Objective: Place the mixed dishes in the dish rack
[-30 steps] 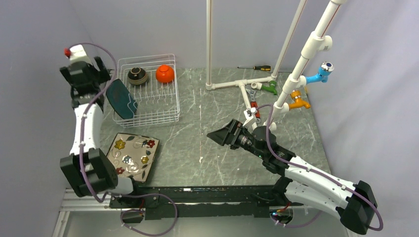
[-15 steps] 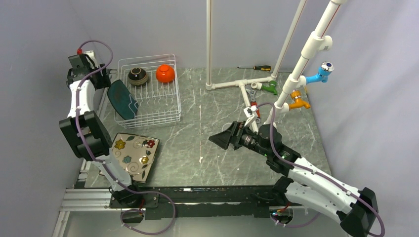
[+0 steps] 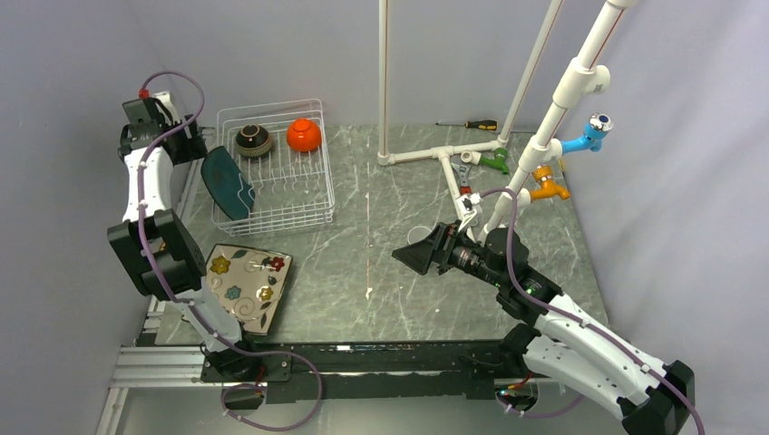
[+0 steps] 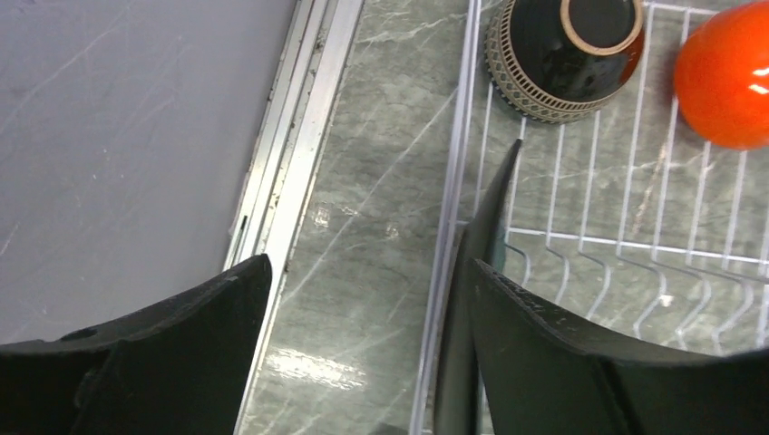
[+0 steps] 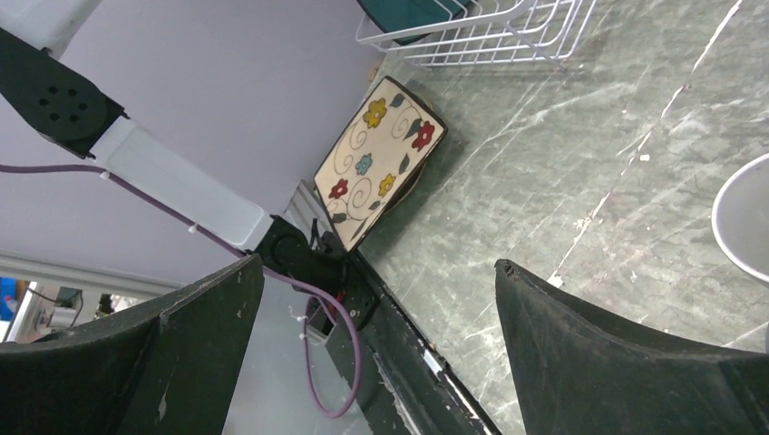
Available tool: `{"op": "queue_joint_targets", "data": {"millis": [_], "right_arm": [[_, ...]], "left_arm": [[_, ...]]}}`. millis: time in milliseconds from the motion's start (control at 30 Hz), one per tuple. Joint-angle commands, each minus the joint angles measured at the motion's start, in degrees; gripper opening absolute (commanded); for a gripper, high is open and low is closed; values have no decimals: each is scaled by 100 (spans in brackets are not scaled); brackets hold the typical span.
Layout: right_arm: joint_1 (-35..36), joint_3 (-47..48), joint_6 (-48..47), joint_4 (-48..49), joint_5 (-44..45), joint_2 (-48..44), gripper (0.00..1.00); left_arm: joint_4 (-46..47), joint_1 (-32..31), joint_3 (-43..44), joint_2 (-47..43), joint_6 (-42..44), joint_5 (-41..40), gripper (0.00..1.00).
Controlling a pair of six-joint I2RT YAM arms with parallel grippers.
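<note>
At the left side of the dish rack [image 4: 626,240], the left gripper [image 4: 367,272] is spread wide and empty. The dark teal plate [image 4: 490,208] stands on edge just beside its right finger. Over the table [image 5: 589,136], the right gripper [image 5: 378,265] is equally spread and holds nothing.

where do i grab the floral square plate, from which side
Pinch the brown floral plate by its right-hand rim, coming low from the middle of the table. It lies flat, face up, and that rim seems raised enough for a finger underneath.
</note>
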Motion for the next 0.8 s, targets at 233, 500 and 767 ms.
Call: {"op": "queue_joint_targets", "data": {"millis": [233, 500, 767], "right_arm": [[-65, -99, 22, 215, -195, -94, 100], [-71, -101, 65, 290, -174, -48, 100], [-67, -125, 118, 424, -195, 114, 100]], "left_arm": [[-733, -72, 781, -197, -372, 928, 96], [-1550, -234, 1142, 412, 261, 495, 82], [-1339, -324, 736, 443, 476, 552, 51]]}}
